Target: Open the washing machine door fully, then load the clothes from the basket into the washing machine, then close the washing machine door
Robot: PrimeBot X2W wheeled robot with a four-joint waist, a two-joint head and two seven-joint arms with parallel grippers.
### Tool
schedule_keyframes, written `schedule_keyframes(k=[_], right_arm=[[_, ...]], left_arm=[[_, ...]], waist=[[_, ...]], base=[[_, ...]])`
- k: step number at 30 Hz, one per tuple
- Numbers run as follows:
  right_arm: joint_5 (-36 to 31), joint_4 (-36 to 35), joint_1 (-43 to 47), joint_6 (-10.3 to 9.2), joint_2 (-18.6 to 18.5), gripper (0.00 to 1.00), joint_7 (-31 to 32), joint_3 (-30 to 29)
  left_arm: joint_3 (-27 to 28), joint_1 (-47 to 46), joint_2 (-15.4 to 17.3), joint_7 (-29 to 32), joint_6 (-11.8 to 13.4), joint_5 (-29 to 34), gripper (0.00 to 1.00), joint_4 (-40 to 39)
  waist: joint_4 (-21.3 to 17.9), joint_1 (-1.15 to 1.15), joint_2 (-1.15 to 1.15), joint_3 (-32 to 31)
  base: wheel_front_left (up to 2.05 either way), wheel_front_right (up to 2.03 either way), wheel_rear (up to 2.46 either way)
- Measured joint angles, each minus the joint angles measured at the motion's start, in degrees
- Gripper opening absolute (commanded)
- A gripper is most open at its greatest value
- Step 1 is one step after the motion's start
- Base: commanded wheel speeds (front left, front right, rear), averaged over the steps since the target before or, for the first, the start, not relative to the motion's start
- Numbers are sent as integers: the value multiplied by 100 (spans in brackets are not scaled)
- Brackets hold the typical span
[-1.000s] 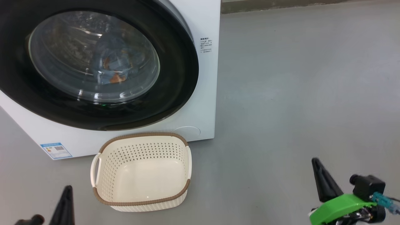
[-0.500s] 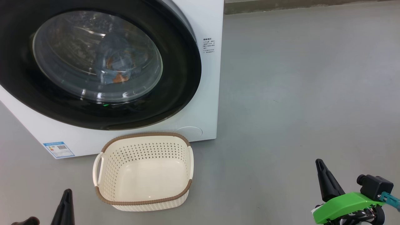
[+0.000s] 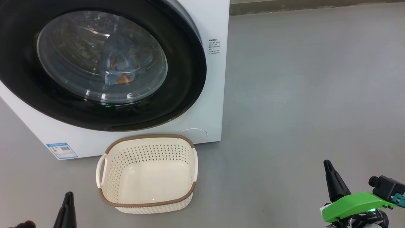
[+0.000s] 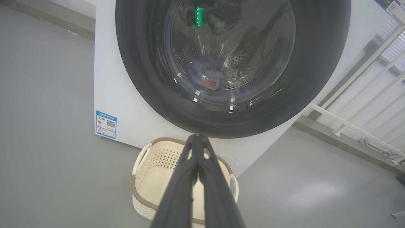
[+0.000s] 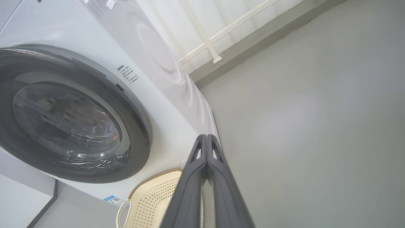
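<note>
**Two grippers closed, door shut, load in drum**

The long dark fingers of the left gripper [image 4: 196, 139] are seen pressed together tip to tip in the left wrist view: closed on itself. The right gripper [image 5: 206, 138] is seen the same way in the right wrist view, with fingers flush and closed on itself. In the head view both are held low. The left gripper is at the lower left edge. The right gripper is at the lower right, beside a bright green plastic wrist cover [image 3: 351, 205]. Both are well apart from the machine.

The large round glossy black washing machine door [image 3: 182, 88] is shut flat against the big white front-loading washing machine [image 3: 216, 104]. Soft light-blue clothes [image 3: 121, 68] with orange-brown print are seen through the bulging clear glass window, lying inside the perforated steel drum [image 4: 235, 63].

The small rectangular cream plastic basket [image 3: 142, 153], with perforated sides and a brown woven-look rim, is set upright on the grey floor [image 3: 300, 95]. It is close in front of the machine below the door, but contact cannot be judged. Its bare cream bottom is fully exposed. A small blue label sticker [image 3: 62, 150] is seen low on the machine front, just left of the basket. A white railing [image 4: 357, 126] is seen beside the machine in the left wrist view.
</note>
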Motion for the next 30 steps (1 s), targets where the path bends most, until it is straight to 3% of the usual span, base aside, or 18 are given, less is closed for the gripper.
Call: schedule_keyframes(k=[30], right_arm=[[1456, -177, -1, 0, 147, 0, 461, -310]], left_arm=[[112, -75, -213, 486, 56, -1625, 0, -145]], waist=[[117, 0, 0, -35]], base=[[0, 0, 0]])
